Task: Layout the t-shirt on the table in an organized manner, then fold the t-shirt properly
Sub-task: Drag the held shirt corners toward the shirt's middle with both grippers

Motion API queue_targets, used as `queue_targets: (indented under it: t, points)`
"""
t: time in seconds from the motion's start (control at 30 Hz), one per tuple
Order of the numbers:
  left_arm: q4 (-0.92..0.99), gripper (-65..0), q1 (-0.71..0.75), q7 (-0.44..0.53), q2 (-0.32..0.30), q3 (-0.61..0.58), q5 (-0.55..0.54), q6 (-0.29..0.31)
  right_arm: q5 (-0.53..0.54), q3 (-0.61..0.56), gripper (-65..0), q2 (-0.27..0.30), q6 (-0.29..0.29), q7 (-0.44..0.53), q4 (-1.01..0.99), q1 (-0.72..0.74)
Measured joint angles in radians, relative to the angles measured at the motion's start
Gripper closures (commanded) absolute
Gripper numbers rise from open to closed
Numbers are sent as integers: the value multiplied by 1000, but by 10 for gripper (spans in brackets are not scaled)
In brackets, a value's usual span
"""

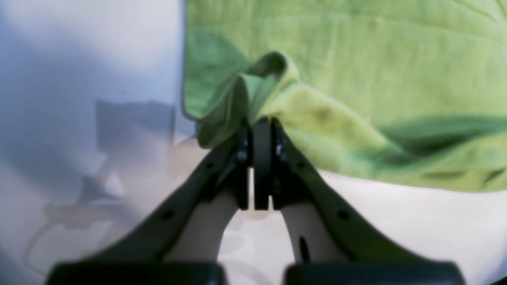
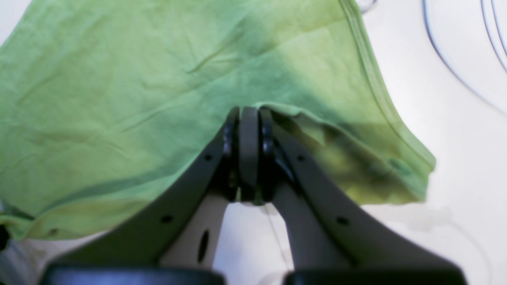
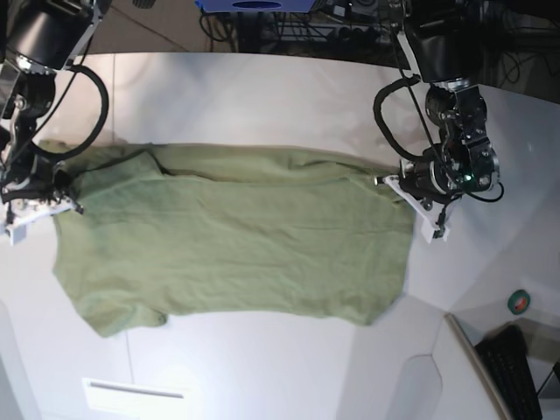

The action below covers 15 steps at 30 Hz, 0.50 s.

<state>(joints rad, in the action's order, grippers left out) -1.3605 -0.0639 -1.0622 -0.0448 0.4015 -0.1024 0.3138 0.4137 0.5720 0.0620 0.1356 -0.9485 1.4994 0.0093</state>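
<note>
Fingers (image 1: 259,130) (image 2: 249,118) of both arms pinch opposite t-shirt (image 3: 236,241) edges; bare table (image 3: 262,96) all around.

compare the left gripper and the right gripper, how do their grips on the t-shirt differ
The left gripper pinches a bunched, looped fold at a corner of the t-shirt; the right gripper bites a flatter edge near a stitched hem. In the base view the left gripper sits at the shirt's right end, the right gripper at its left end. Both are shut on cloth, lifting it slightly off the table.
</note>
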Motion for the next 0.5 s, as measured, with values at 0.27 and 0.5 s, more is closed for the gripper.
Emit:
queue_targets:
  t: [0.27,0.5]
  points:
    - [27,0,-30,3,0,-4,0,0,-2,-122,0,39,0,96,-83,-2]
    - [77,0,-54,6,-9,-2,0,0,-3,-122,0,37,0,108,-87,-2]
